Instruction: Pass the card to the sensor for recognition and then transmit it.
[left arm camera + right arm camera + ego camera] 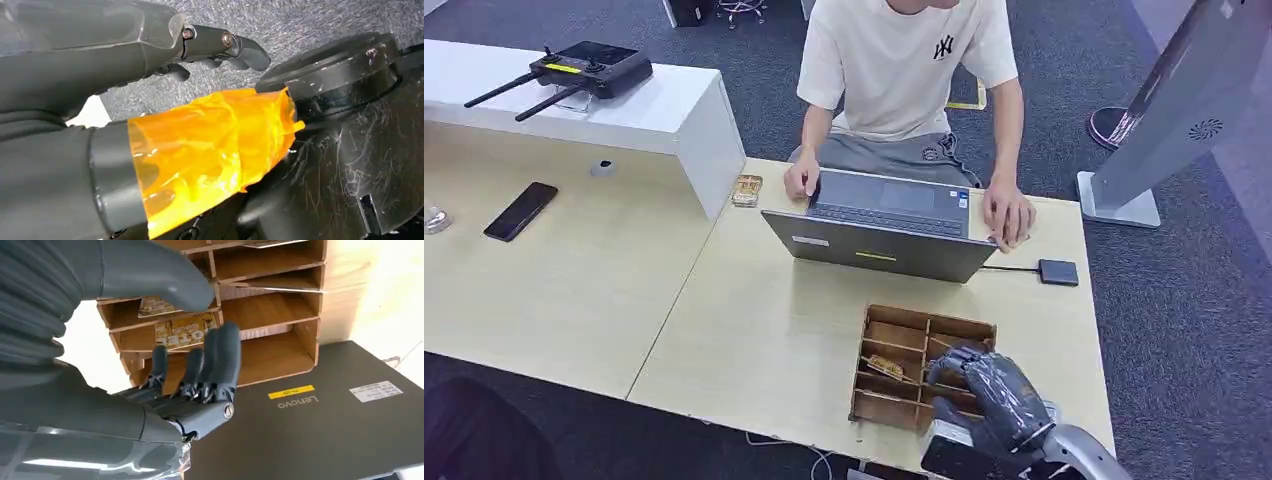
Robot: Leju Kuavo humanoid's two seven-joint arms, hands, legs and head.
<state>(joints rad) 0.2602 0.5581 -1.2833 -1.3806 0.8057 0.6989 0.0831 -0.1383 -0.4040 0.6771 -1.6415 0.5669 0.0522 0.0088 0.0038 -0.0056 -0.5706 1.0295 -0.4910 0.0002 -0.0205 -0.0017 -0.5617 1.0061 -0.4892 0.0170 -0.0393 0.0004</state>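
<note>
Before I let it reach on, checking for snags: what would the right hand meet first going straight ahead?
Probably the yellow card lying in the wooden organizer; the right hand has its fingers aimed there, though depth is unclear.

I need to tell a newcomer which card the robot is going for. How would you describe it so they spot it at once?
Find the open laptop on the light wooden table; just in front of it sits a wooden divided tray. The card lies in a slot on the tray's left side, beside the right robot hand. It is yellowish and printed, while most neighbouring slots look bare.
</note>
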